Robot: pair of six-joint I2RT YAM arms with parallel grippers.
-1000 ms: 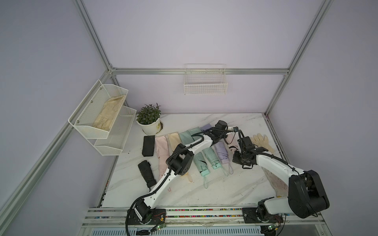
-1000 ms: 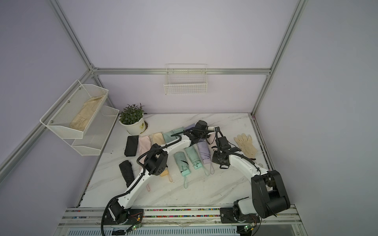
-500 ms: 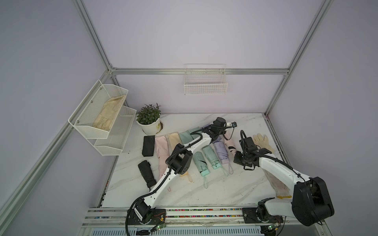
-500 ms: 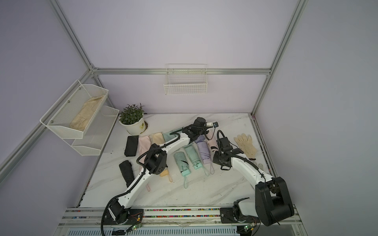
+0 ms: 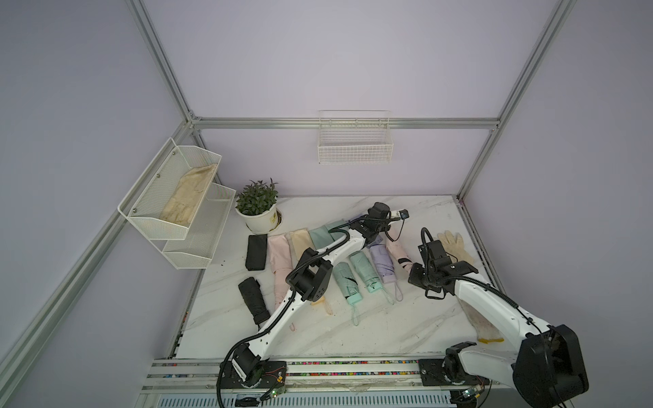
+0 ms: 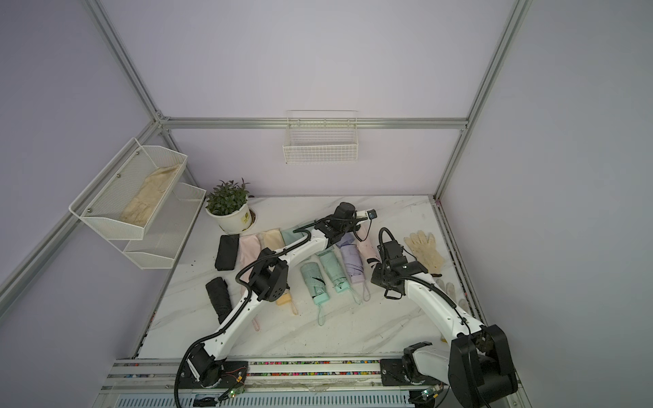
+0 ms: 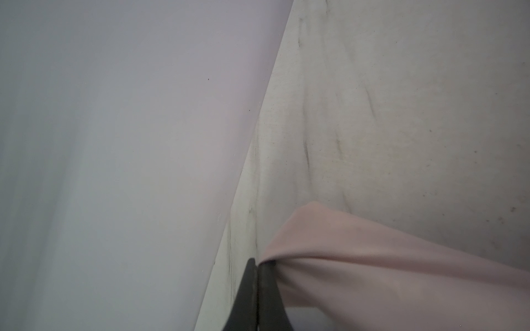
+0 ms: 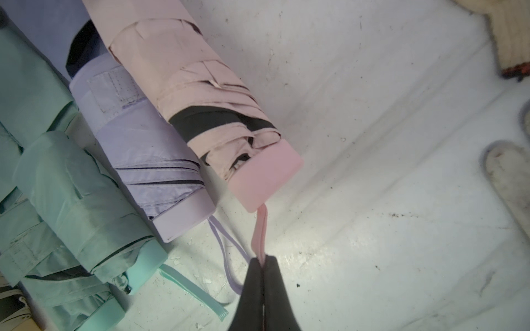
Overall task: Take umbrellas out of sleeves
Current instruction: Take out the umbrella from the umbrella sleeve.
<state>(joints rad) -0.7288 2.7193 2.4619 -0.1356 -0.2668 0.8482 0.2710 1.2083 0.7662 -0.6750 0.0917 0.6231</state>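
As right gripper (image 8: 262,259) pinches loop (image 8: 261,229), pink umbrella (image 8: 200,109) just ahead.

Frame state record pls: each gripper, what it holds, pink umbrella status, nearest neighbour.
left gripper: shut, pinching the pink sleeve
right gripper: shut on the wrist loop of the pink umbrella
pink umbrella: held up off the table between the grippers, handle end and folds bare; far end seems inside the sleeve
neighbour: lilac umbrella alongside, no sleeve on it
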